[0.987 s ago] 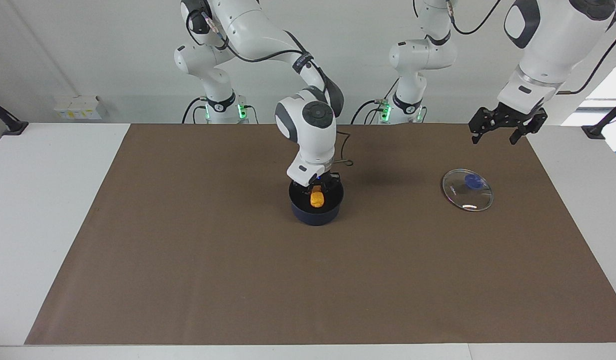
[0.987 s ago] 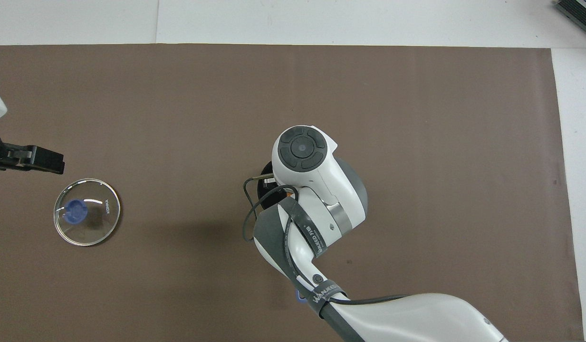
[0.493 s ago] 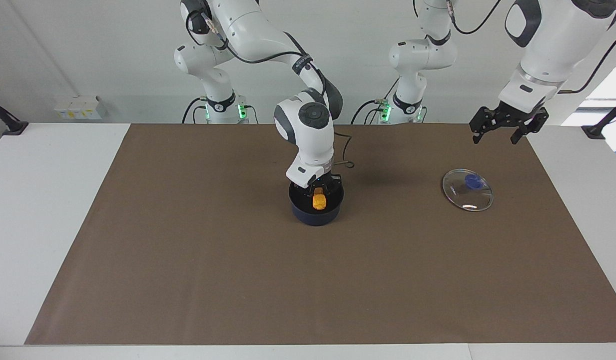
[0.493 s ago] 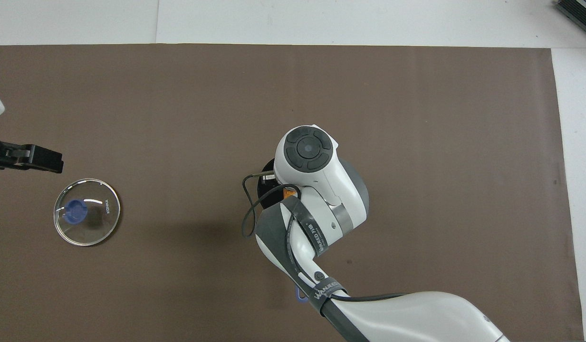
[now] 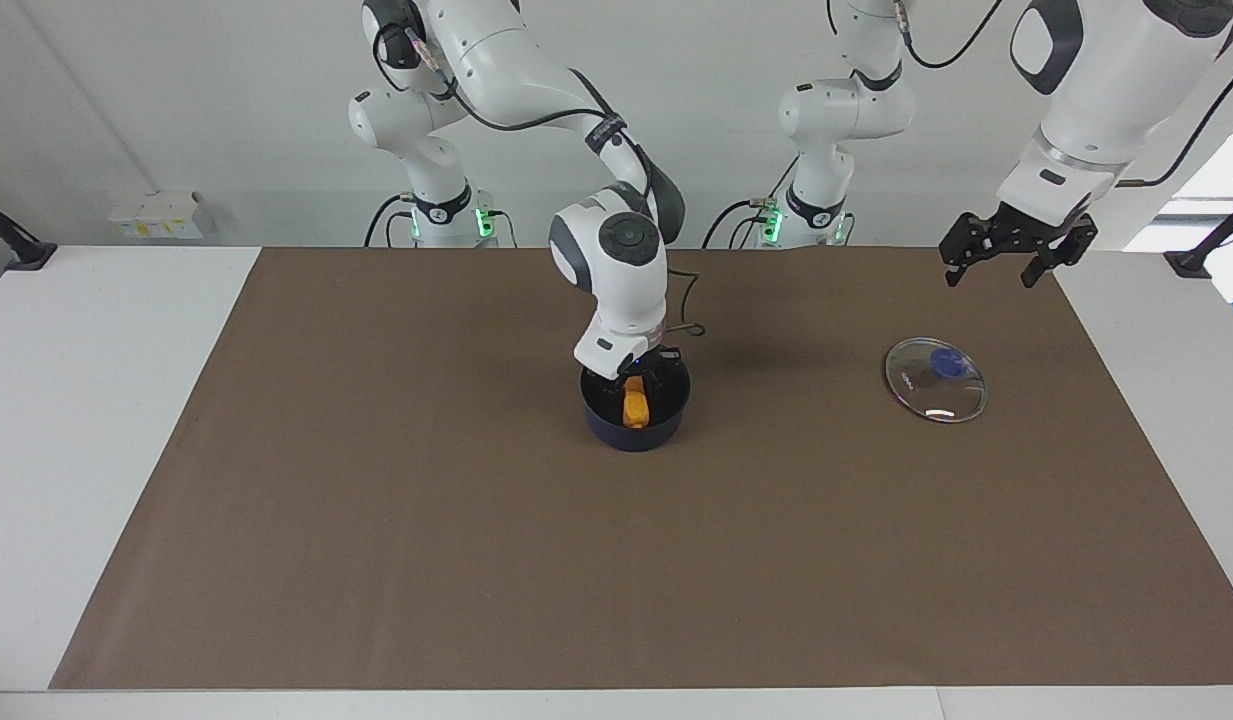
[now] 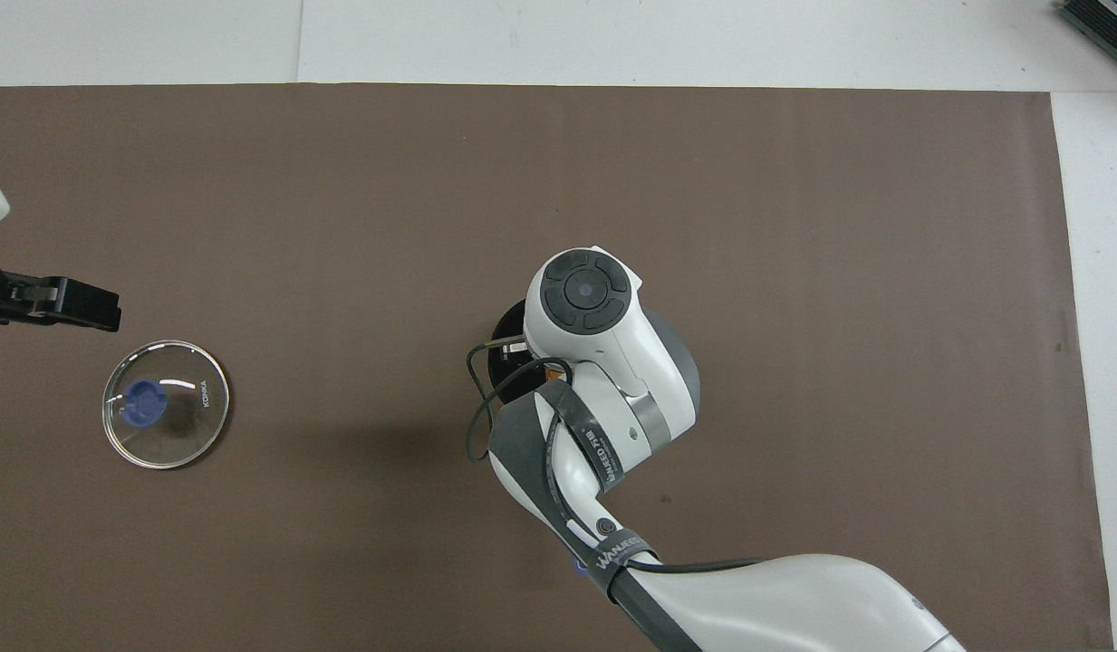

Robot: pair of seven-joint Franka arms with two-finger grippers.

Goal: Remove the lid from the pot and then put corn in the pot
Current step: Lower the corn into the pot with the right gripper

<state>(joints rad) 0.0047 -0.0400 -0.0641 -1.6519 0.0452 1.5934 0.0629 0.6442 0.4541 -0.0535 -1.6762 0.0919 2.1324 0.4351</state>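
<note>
corn [image 5: 634, 408] in pot [image 5: 636, 432] mid-mat, lid [image 5: 935, 379] flat on mat [image 5: 376, 520] toward left arm's end

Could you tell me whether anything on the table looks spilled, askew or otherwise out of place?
Nothing stands out. The lid lies flat on the mat toward the left arm's end, the pot stands upright mid-table, and the corn sits inside it under the right gripper. No spills or damage show.

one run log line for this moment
lid: on table, off pot | corn: in pot | right hand: in pot | left hand: open, waits
</note>
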